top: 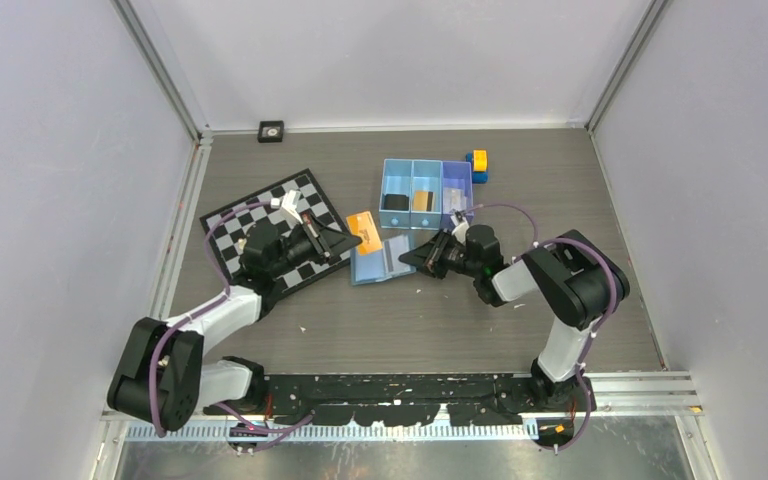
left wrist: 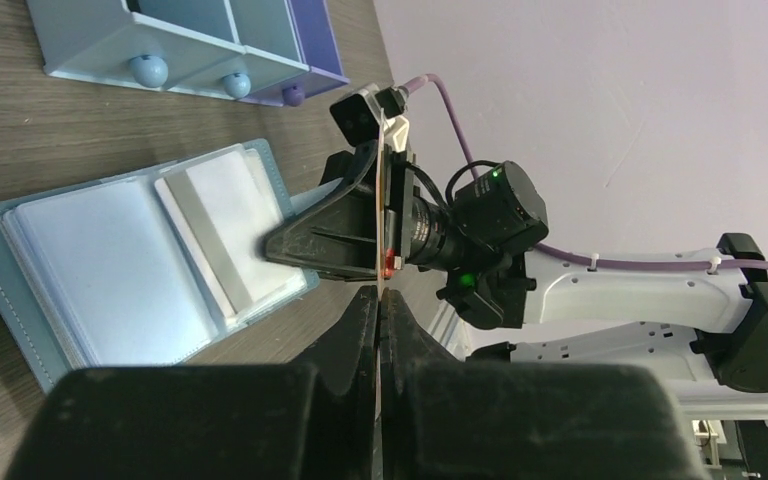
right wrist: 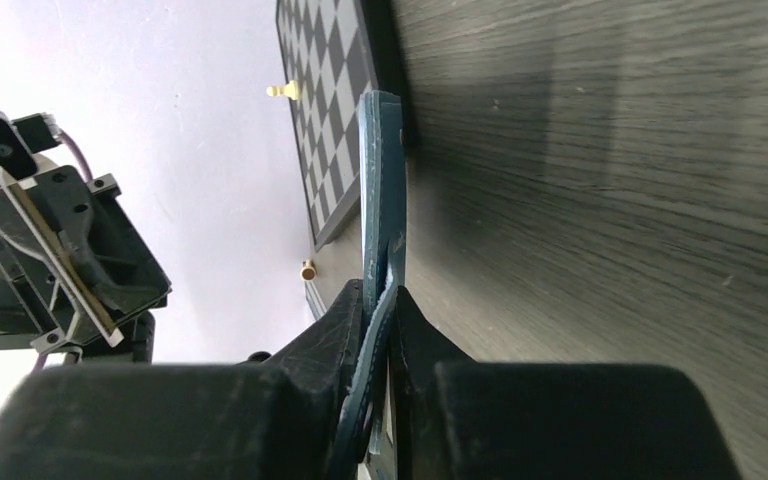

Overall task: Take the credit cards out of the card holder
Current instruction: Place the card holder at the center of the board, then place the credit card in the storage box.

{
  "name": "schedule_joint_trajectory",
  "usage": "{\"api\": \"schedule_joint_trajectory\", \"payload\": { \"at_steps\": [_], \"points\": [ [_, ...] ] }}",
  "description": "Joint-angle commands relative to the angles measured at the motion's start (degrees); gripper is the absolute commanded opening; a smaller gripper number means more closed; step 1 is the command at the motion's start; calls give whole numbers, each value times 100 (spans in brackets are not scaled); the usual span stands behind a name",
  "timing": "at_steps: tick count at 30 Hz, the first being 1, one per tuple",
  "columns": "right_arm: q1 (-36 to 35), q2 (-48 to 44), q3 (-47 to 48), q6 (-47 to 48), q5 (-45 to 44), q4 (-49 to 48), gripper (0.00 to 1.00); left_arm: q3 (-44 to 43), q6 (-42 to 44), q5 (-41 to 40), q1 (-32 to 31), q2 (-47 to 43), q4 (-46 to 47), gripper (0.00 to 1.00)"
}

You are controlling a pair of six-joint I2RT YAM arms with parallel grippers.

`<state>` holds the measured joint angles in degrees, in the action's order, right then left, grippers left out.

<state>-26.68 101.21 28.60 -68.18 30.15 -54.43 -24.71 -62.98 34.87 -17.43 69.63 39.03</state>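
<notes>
While open, blue card holder in right gripper; tan card in left gripper.

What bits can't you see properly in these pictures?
- Card: the left wrist view shows only its thin edge; the left pincer covers the rest.
- Holder: the right wrist view sees it edge-on in the right pincer, so its pockets are hidden.
- Tray: in the top view, the cards inside are too small to read.
</notes>
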Motion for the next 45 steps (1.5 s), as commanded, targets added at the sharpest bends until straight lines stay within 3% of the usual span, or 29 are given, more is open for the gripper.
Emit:
{"api": "schedule_joint_trajectory", "payload": {
  "at_steps": [1, 3, 5, 12, 15, 19, 22, 31, 37, 39, 43, 45],
  "points": [
    [-48, 174, 263, -48, 36, -260, 15, -5, 136, -71, 38, 78, -19, 0],
    [-46, 163, 241, 51, -109, -107, 34, -16, 132, -68, 38, 107, -20, 0],
    [-37, 1, 217, 222, -295, 276, 42, -16, 135, -73, 36, 113, -23, 0],
    [120, -1578, 82, 1040, -1435, 2122, 54, -40, 102, -18, 38, 175, 0, 0],
    [121, -2554, -61, 1405, -1901, 2703, 69, -49, 56, 67, 17, 247, 159, 0],
    [124, -3307, -112, 1656, -1637, 2779, 73, -115, 61, 169, -131, 328, 298, 0],
    [105, -3145, -20, 1565, -919, 2228, 74, -176, 85, 219, -255, 389, 378, 0],
    [-284, -1848, 238, 758, 556, 146, 64, -325, -18, 577, -618, 626, 1003, 0],
    [-443, -1676, 312, 716, 730, -167, 56, -372, -164, 696, -688, 832, 1241, 0],
    [-477, -1577, 311, 648, 764, -343, 47, -392, -232, 748, -704, 922, 1338, 0],
    [-486, -1462, 357, 496, 841, -540, 13, -404, -278, 784, -718, 997, 1467, 0],
    [-477, -1506, 321, 515, 780, -524, 5, -384, -258, 763, -718, 973, 1480, 4]
  ]
}}
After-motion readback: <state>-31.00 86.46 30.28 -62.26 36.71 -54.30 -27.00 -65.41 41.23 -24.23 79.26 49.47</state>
